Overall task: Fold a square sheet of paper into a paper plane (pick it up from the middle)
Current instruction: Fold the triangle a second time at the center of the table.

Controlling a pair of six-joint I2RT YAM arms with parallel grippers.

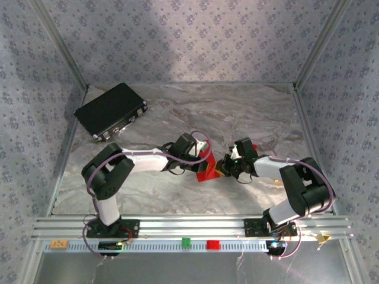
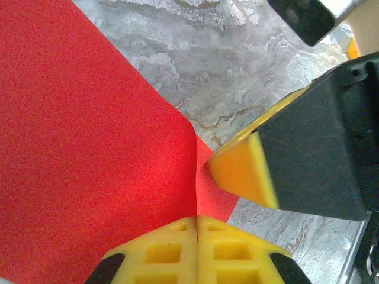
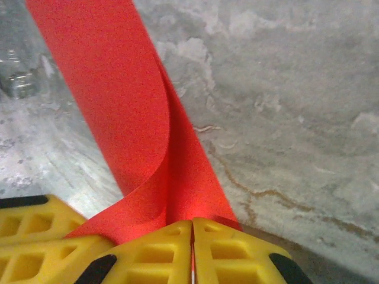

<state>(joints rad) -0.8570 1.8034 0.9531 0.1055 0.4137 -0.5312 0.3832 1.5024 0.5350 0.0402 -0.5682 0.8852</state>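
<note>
**Near field.** Closest to each wrist lens are my yellow latticed fingertips (image 2: 160,254). My left claw (image 2: 196,228) is pressed together, with an edge of the thin bright red square sheet of paper (image 2: 89,148) pinched in the seam. My right claw (image 3: 192,232) is likewise pressed together on another edge of the same sheet. In the left wrist view, one yellow pad of the right claw stands just beside the left pinch point.

**Location.** The sheet hangs between the two claws over the middle of the grey marbled desk (image 3: 284,118). It is bowed into a loose curl, not flat.

**Hazards.**
1. Tear. Cause: both grips sit close together, so any pull apart or twist loads a short span of paper.
2. Stray crease. Cause: the curl collapsing off the centre line.
3. Slip. Cause: a shallow bite at the paper's edge.
4. Claw contact. Cause: the narrow gap between the fingers.

**Not determinable.**
- Whether the sheet already carries a crease.
- Whether its lower edge touches the desk.
- Where its outer corners lie, since both wrist views cut them off.
- Most of the sheet in the top view, where the claws cover it.

**Far field.** A flat black box (image 1: 111,110) lies at the far left of the desk.
</note>
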